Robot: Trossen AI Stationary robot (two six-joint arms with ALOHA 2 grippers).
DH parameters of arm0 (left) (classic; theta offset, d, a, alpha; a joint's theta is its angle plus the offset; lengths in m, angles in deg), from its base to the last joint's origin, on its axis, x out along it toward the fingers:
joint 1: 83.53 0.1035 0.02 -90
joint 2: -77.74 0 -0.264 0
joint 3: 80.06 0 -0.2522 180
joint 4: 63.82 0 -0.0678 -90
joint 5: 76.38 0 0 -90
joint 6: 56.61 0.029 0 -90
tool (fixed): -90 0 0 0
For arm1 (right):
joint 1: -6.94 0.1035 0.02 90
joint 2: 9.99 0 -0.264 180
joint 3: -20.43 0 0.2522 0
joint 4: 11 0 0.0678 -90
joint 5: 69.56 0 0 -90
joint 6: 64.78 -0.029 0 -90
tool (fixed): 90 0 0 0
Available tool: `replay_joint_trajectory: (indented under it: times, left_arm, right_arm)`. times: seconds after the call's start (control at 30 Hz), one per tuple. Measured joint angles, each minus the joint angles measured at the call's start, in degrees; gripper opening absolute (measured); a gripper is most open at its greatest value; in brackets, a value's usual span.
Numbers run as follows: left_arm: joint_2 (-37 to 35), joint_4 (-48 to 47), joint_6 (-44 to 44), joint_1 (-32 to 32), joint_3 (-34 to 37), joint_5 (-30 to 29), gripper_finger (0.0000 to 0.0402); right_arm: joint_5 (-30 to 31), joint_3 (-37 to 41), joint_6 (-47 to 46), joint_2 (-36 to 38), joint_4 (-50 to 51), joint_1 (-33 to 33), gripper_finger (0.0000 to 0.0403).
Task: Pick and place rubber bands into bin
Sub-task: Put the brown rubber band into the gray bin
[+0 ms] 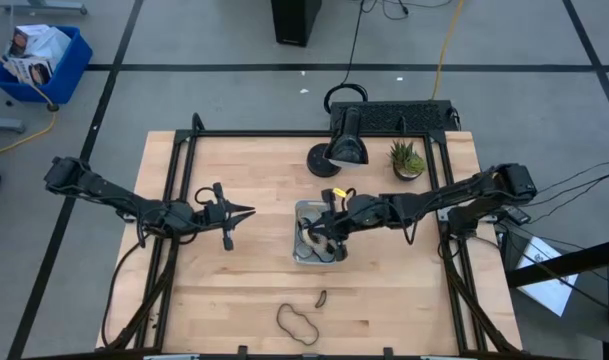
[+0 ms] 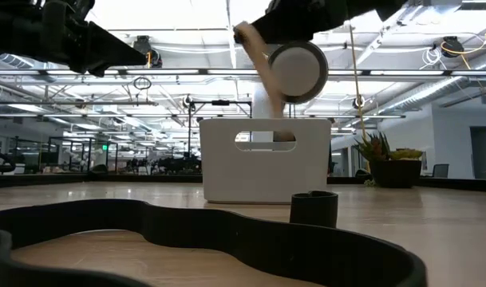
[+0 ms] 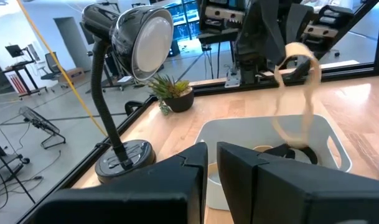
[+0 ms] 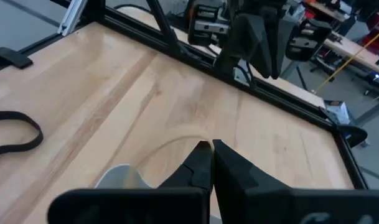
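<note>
A pale tan rubber band [image 3: 298, 93] hangs as a limp loop from the right gripper [image 1: 331, 222], whose jaws are clamped together on its upper end, directly above the bin [image 1: 306, 212]. The bin, an opaque white rectangular tray, sits near the middle of the worktop [image 1: 244, 280], and dark rubber bands [image 3: 289, 152] already lie coiled inside it. In the right wrist view the jaws meet at their tips with the thin tan strand curving away from them. Toward the front edge of the worktop lies a large dark wavy rubber band [image 1: 297, 324], with a tiny dark piece [image 1: 321, 298] just beside it, between it and the bin. The left gripper [image 1: 246, 212] hovers over the worktop to the left of the bin, well apart from it, its jaws slightly apart and pointed toward the bin. Near the back edge stand a black desk lamp [image 1: 342, 146] and a small potted plant [image 1: 407, 160], the lamp closest to the bin.
</note>
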Motion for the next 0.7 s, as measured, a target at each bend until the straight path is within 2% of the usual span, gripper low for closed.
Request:
replay_joint_trajectory:
  times: [0.17, 0.7]
  left_arm:
    - [0.0, -0.4, 0.0, 0.0, 0.0, 0.0, 0.0044]
    - [0.0, -0.5, 0.0, 0.0, 0.0, 0.0, 0.0044]
  right_arm:
    - [0.0, -0.2, -1.4, -0.3, 2.1, 0.0, 0.0000]
    - [1.6, 10.1, -9.0, -0.3, 2.1, -3.8, 0.0000]
